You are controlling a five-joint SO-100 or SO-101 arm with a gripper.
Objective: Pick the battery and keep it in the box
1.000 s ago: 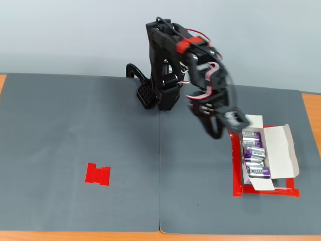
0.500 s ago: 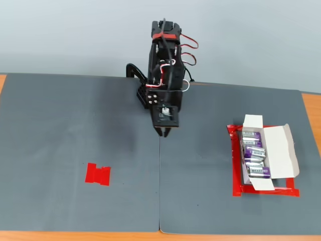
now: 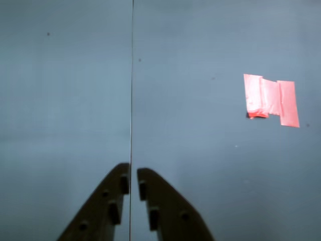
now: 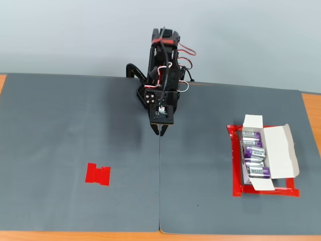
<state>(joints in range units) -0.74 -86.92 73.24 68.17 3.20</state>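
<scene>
My gripper point(image 3: 131, 171) points down at the grey mat over its seam, with the jaws shut and nothing between them. In the fixed view the gripper point(image 4: 161, 131) hangs from the folded arm near the back middle of the mat. The white box point(image 4: 279, 150) lies open at the right, with several purple-silver batteries point(image 4: 254, 150) in a row inside it. I see no loose battery on the mat in either view. The gripper is far to the left of the box.
A flat red tape patch point(image 4: 98, 174) sits on the left half of the mat, and shows at the right of the wrist view point(image 3: 271, 100). A red tape outline point(image 4: 266, 192) frames the box. The mat seam point(image 4: 160, 201) runs down the middle. Wooden table edges point(image 4: 311, 110) show around the mat.
</scene>
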